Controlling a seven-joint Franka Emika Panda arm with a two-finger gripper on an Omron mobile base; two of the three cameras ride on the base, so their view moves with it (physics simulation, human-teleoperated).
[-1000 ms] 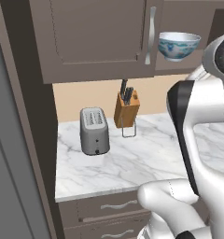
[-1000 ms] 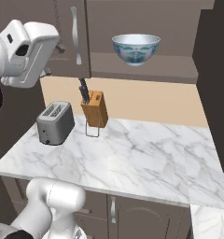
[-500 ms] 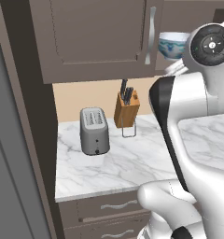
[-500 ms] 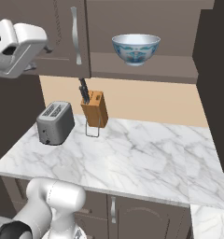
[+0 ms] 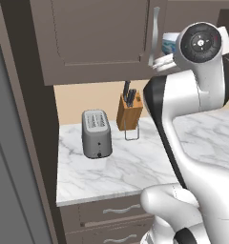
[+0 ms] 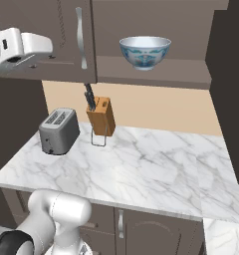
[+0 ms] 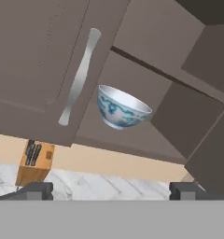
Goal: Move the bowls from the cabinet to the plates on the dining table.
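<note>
Your gripper point(image 7: 110, 190) hangs with its jaws spread wide and empty, facing the white bowl with a blue pattern point(image 6: 145, 51), which sits upright on the open shelf of the cabinet point(image 6: 42, 30), beside its closed door.

Glossy glazed bowl point(image 6: 145, 51), veined marble counter point(image 6: 141, 164)

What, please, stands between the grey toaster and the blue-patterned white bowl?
In the right base view, the wooden knife block stands between toaster and bowl.
</note>
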